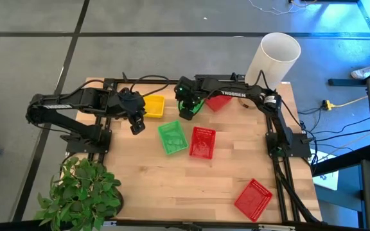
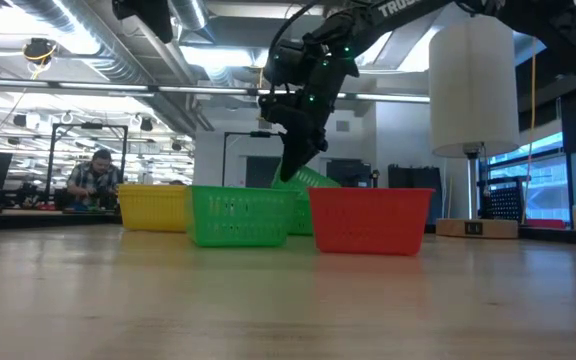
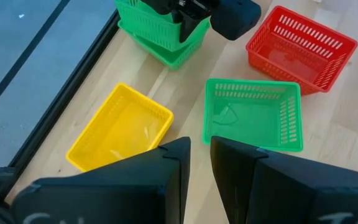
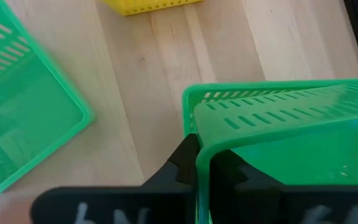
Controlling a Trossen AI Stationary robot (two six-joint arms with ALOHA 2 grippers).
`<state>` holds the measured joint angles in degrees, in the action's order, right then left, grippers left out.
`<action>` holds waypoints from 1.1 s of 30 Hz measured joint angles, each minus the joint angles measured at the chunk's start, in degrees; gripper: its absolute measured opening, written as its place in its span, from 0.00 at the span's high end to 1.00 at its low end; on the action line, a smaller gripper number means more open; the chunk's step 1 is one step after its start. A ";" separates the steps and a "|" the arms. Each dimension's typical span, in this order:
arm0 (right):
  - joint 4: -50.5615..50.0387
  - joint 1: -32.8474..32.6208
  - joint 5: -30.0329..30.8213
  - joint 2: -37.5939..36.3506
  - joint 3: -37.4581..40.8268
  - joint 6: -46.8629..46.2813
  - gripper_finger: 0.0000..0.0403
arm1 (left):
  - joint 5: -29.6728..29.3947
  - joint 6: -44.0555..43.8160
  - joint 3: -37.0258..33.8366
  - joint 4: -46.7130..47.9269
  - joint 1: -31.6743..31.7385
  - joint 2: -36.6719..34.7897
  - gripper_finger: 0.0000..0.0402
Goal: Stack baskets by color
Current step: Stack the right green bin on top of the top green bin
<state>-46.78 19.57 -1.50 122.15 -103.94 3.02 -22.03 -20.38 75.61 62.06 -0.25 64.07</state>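
Note:
My right gripper (image 1: 188,110) is at the table's far middle, shut on the upper green basket (image 4: 278,143). That basket sits tilted inside a second green basket (image 4: 260,89). A third green basket (image 1: 172,138) rests flat on the table, with a red basket (image 1: 202,142) to its right. A yellow basket (image 1: 154,106) stands near the far left. Another red basket (image 1: 218,101) lies partly under my right arm, and a third (image 1: 254,199) is at the near right. My left gripper (image 3: 201,146) hovers slightly open by the yellow basket's near side, holding nothing. My right gripper pinches the upper green basket's short end wall (image 4: 201,140), one finger inside the basket and one outside (image 4: 184,163). The fingers come from above, slanting steeply down. The basket is tilted, its held end raised (image 2: 308,180), and its other end is down in the lower green basket.
A tall white cylinder (image 1: 275,56) stands at the far right corner. A potted plant (image 1: 82,192) fills the near left corner. Black frame rails run along the far and right edges. Bare wood lies across the near middle (image 1: 185,192).

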 joint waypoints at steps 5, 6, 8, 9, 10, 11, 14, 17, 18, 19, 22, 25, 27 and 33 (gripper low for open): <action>0.06 0.00 -0.09 0.00 0.00 -0.62 0.91 | 0.01 0.00 0.00 0.00 0.00 0.00 0.86; 0.07 0.00 -0.09 0.00 0.00 -1.17 0.90 | 0.01 0.00 0.00 0.00 0.01 0.00 0.86; 0.08 0.00 -0.09 0.00 0.00 -1.55 0.88 | 0.01 0.00 0.00 0.00 0.02 0.00 0.86; 0.10 0.00 -0.09 0.00 0.00 -1.51 0.87 | 0.01 0.00 0.00 0.00 0.02 0.00 0.86; 0.09 0.00 -0.09 0.00 0.00 -1.37 0.85 | 0.01 0.00 0.00 0.00 0.00 0.00 0.86; 0.00 -0.01 -0.09 0.00 -0.08 -1.24 0.83 | 0.01 0.00 0.00 0.00 0.02 0.00 0.86; -1.64 -0.31 -0.09 -0.01 -2.03 -1.20 0.78 | 0.01 0.00 0.00 0.00 0.01 0.00 0.86; -3.77 -0.39 -0.09 -0.09 -5.28 -1.12 0.73 | 0.01 0.00 0.00 0.00 0.02 0.00 0.86; -4.77 -0.39 -0.07 -0.09 -6.60 -1.07 0.71 | 0.01 0.00 0.00 0.00 0.01 0.00 0.86; -5.53 -0.39 0.12 -0.09 -7.89 -1.06 0.70 | 0.01 0.00 0.00 0.00 0.01 0.00 0.86; -7.25 -0.39 0.27 -0.11 -11.47 -1.06 0.69 | 0.01 0.00 0.00 0.00 0.00 0.00 0.86; -9.60 -0.37 0.31 -0.11 -15.20 -1.03 0.68 | 0.01 0.00 0.00 0.00 0.02 0.00 0.86; -10.56 -0.37 0.33 -0.11 -17.68 -1.02 0.68 | 0.01 0.00 0.00 0.00 0.00 0.00 0.86; -11.73 -0.37 0.33 -0.11 -24.69 -1.02 0.68 | 0.03 0.02 0.00 0.00 0.00 0.00 0.86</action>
<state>-58.51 19.20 -1.17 122.04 -128.63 2.00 -22.00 -20.36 75.61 62.06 -0.25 64.07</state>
